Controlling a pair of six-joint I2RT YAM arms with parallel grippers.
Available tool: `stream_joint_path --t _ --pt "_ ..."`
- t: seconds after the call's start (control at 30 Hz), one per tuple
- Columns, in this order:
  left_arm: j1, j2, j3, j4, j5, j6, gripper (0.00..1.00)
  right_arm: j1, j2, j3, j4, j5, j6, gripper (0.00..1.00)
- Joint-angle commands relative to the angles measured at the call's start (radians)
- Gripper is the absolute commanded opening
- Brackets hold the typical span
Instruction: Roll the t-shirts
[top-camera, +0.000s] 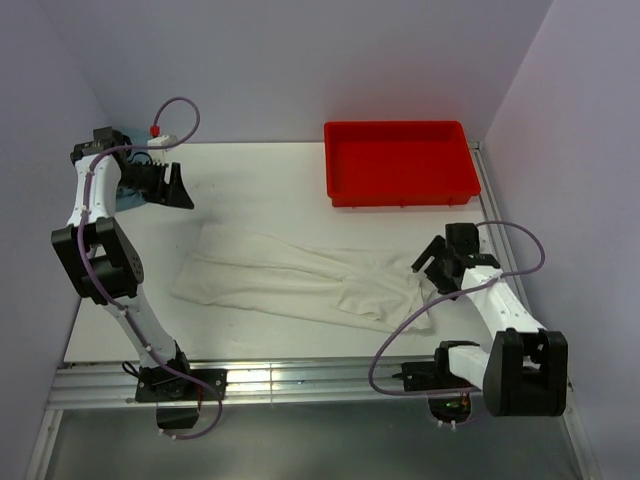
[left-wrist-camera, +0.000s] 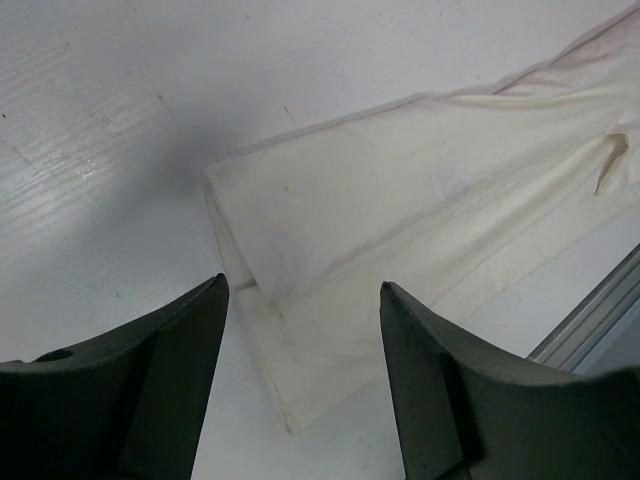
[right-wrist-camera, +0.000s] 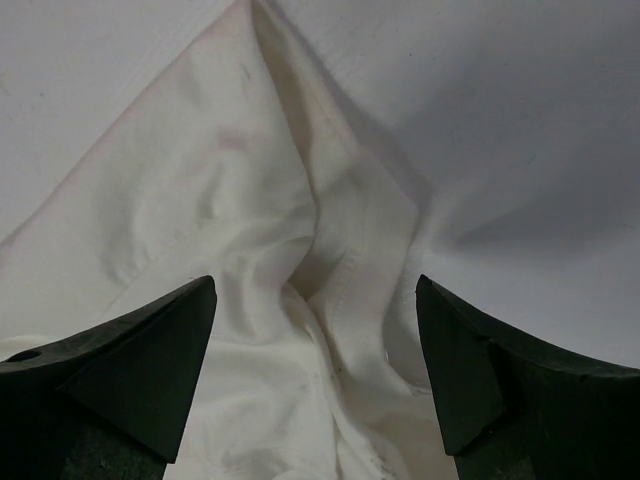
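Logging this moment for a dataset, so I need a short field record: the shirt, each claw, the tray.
t-shirt: cream, folded into a long strip, flat on the table, not yet rolled; right end bunched
left claw: open, empty, at the far left, off the shirt
right claw: open, empty, over the bunched right end
red tray: far right, apart from the shirt

The top camera sat high up on the 6 o'clock side and looked down on the whole surface (top-camera: 260, 190). The left wrist camera looked past the left end effector (left-wrist-camera: 303, 283), fairly near, at the t-shirt (left-wrist-camera: 420, 200) end toward 9 o'clock. The right wrist camera looked past the right end effector (right-wrist-camera: 315, 280), very near, at the end toward 4 o'clock. All three views shared the t-shirt.
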Motion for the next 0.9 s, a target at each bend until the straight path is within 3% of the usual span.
stream_joint_path --t 0.0,0.23,0.33,0.37,0.43,0.47,0.57,0.67,0.87 --pt "0.003 -0.067 0.004 -0.022 0.041 0.034 0.68 0.001 0.074 0.011 0.078 -0.002 0.031 0.88" --pt "0.006 -0.062 0.015 -0.034 0.039 0.04 0.68 0.001 0.186 0.051 0.101 0.06 0.017 0.81" --pt "0.006 -0.062 0.01 -0.028 0.031 0.037 0.68 0.001 0.231 0.072 0.107 0.076 0.009 0.66" --pt "0.006 -0.062 0.007 -0.027 0.031 0.036 0.68 0.001 0.24 0.078 0.11 0.086 0.006 0.54" --pt "0.005 -0.062 0.006 -0.022 0.024 0.034 0.68 0.001 0.269 0.1 0.117 0.099 0.002 0.38" --pt "0.005 -0.062 0.006 -0.021 0.021 0.034 0.68 0.001 0.282 0.111 0.114 0.112 -0.004 0.25" --pt "0.006 -0.058 0.004 -0.013 0.011 0.027 0.68 0.001 0.329 0.155 0.11 0.158 -0.023 0.1" --pt "0.006 -0.056 -0.004 0.004 -0.002 0.011 0.68 0.001 0.393 0.221 0.092 0.198 -0.04 0.05" --pt "0.014 -0.053 -0.03 0.048 -0.034 -0.018 0.68 -0.008 0.513 0.385 0.052 0.267 -0.086 0.05"
